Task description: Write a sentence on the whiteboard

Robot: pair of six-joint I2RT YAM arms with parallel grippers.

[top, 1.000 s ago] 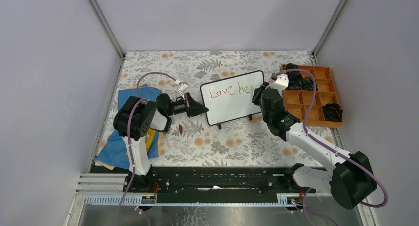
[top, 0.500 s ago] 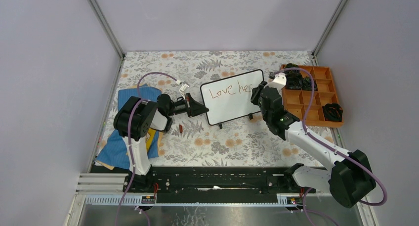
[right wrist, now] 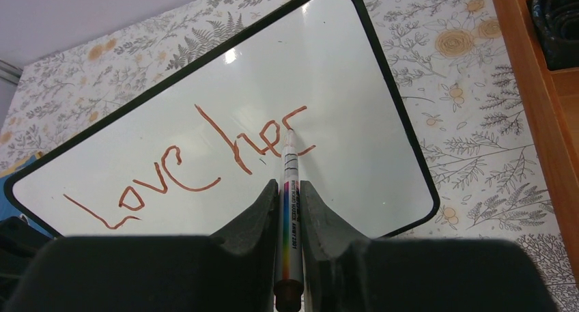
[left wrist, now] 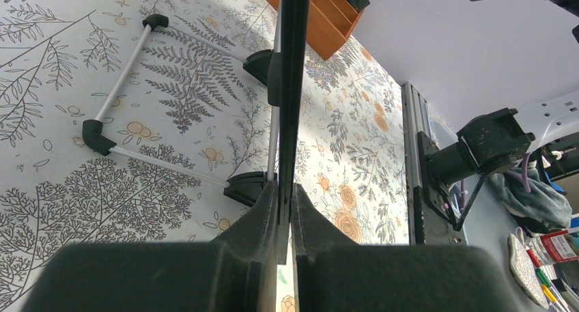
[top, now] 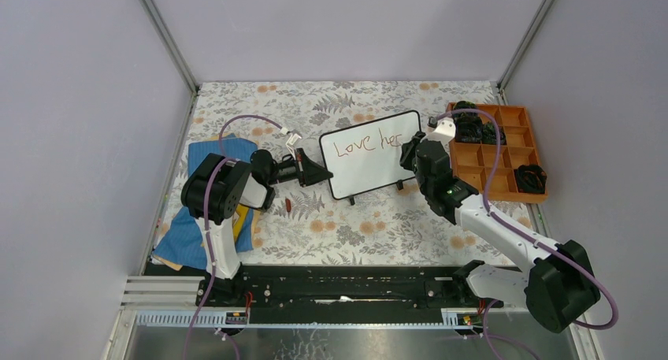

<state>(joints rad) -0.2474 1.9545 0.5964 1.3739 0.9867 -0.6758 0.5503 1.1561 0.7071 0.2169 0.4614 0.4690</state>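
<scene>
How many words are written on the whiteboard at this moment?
2. "Love" is at the left of the whiteboard; an unfinished word starting "he" is beside it, at the marker tip.

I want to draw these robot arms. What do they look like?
Both the left arm and right arm have white tubes between chunky black joints, with a purple cable looping along each. The right one shows a green light. The left gripper and right gripper have black wedge-shaped fingers.

Glossy, smooth whiteboard (right wrist: 341,73) with black plastic frame; matt floral-print table cover (top: 354,226); matt orange tray (top: 516,135).
</scene>
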